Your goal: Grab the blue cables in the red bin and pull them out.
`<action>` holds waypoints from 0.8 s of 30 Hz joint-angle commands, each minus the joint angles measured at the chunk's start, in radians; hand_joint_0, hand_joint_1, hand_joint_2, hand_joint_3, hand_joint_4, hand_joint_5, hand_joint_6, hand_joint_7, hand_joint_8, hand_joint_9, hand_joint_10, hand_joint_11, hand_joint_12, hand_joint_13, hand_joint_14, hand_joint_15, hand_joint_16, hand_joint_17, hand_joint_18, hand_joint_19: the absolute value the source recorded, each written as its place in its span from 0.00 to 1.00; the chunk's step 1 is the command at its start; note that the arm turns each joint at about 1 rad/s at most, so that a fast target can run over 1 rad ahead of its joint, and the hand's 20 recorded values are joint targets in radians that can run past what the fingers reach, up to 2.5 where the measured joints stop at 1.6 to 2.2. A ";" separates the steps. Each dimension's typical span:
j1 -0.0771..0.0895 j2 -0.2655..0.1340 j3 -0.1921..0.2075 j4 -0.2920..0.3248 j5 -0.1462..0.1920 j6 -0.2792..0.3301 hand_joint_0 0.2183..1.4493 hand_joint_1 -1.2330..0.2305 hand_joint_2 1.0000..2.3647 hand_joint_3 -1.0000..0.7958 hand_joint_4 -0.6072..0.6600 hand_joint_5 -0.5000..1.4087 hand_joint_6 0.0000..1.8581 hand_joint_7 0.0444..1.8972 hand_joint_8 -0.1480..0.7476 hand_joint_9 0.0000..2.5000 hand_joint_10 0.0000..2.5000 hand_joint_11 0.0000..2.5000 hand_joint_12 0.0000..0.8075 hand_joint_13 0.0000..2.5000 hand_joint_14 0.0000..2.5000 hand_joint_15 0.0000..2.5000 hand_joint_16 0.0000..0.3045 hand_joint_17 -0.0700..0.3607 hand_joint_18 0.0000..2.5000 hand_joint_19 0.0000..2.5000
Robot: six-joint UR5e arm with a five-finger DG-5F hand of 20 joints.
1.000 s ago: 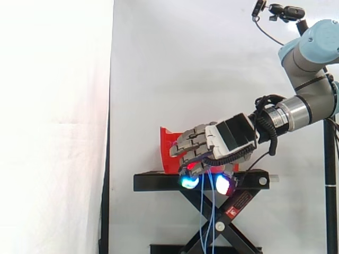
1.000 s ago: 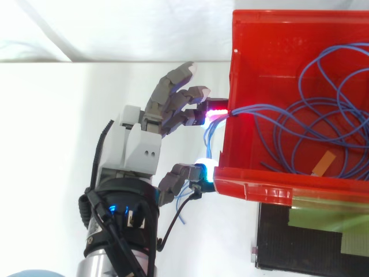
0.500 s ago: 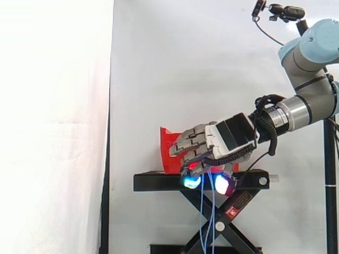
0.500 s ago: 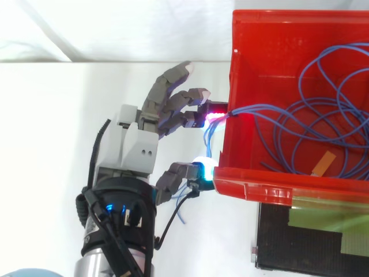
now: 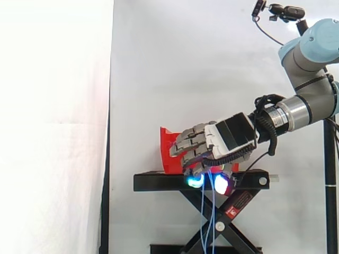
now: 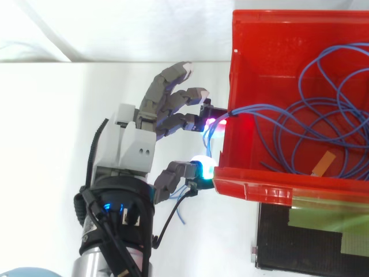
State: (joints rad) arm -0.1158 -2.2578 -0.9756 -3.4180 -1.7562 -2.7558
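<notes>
The red bin (image 6: 253,187) holds a tangle of thin blue cables (image 6: 300,127). Some strands run over its left wall and hang down past the stand (image 5: 204,217). My hand (image 6: 130,147) is just left of that wall, palm toward the bin. Its upper fingers are spread and nearly straight. A lower finger with a magenta pad (image 6: 210,122) curls in on the strands where they leave the wall, and the cyan thumb pad (image 6: 200,167) sits by the bin's near corner below them. In the side view the hand (image 5: 222,137) covers the front of the bin (image 5: 167,153).
The bin rests on a black scissor stand (image 5: 159,181) before the white curtain. A tan tag (image 6: 324,163) lies among the cables in the bin. A black plate with greenish tape (image 6: 311,231) lies beside the bin's near wall.
The hand has drawn back slightly from the bin wall. The magenta-tipped finger is still by the wall and has curled in only slightly toward the thumb.
</notes>
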 commanded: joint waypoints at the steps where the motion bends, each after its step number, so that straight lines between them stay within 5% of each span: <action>1: 0.001 0.000 0.000 0.000 0.000 0.000 0.49 0.29 0.00 0.00 0.68 0.75 0.00 0.37 0.47 0.29 0.01 0.21 0.37 0.18 0.01 0.16 0.13 0.37 0.12 0.21; 24: -0.001 0.000 0.000 -0.001 -0.002 -0.002 0.50 0.29 0.00 0.00 0.67 0.73 0.01 0.33 0.47 0.29 0.01 0.22 0.37 0.19 0.01 0.16 0.13 0.37 0.12 0.21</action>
State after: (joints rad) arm -0.1149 -2.2578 -0.9756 -3.4194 -1.7580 -2.7561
